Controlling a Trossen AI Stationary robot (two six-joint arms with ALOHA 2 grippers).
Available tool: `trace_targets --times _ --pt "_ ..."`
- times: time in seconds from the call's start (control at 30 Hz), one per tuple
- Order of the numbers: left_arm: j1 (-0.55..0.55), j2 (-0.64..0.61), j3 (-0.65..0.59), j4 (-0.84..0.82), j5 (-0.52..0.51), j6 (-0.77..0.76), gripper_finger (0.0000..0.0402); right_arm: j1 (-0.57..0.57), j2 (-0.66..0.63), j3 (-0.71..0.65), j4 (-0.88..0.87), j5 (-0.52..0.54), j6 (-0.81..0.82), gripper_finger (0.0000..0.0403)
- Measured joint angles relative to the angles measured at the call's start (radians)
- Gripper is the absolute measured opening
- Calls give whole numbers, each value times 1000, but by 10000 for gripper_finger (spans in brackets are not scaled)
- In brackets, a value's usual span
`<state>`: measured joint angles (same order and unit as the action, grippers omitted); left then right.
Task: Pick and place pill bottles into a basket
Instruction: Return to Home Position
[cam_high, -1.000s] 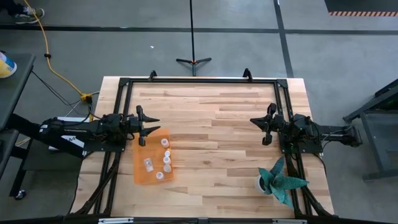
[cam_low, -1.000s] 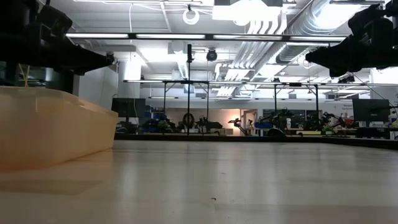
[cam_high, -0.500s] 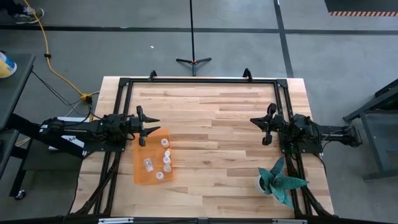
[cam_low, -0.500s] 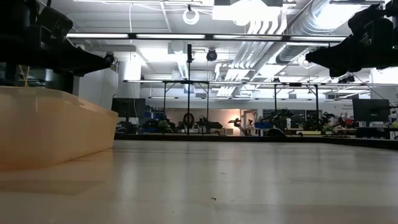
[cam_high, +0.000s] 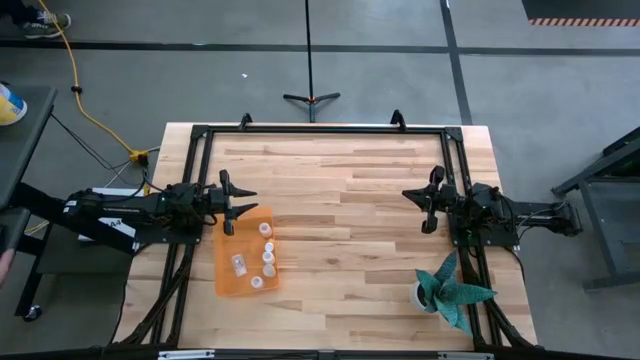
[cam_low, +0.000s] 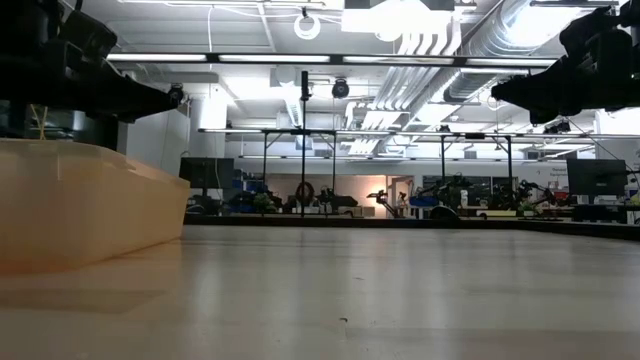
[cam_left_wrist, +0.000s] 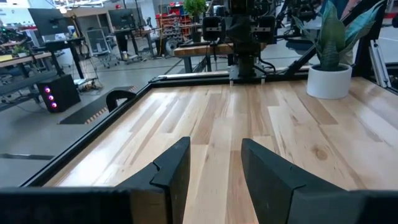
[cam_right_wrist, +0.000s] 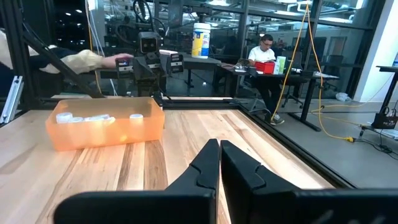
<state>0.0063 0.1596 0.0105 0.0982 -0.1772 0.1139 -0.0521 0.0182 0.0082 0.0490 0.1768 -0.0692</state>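
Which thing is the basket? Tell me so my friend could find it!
Find the wooden table, then look along its side near the left arm. The basket lies flat there, right by that arm's front end. It is the only orange thing, a see-through tray with little white-capped bottles inside.

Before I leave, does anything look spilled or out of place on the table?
Nothing stands out: the bottles sit inside the basket, the potted plant stands upright, and the left gripper and right gripper hang at the sides of the table.
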Motion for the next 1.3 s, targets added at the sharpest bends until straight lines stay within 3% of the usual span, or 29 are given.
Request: trace_targets --times 1.3 --pt "0 0 0 0 3 0 177 0 0 0 0 0 0 1"
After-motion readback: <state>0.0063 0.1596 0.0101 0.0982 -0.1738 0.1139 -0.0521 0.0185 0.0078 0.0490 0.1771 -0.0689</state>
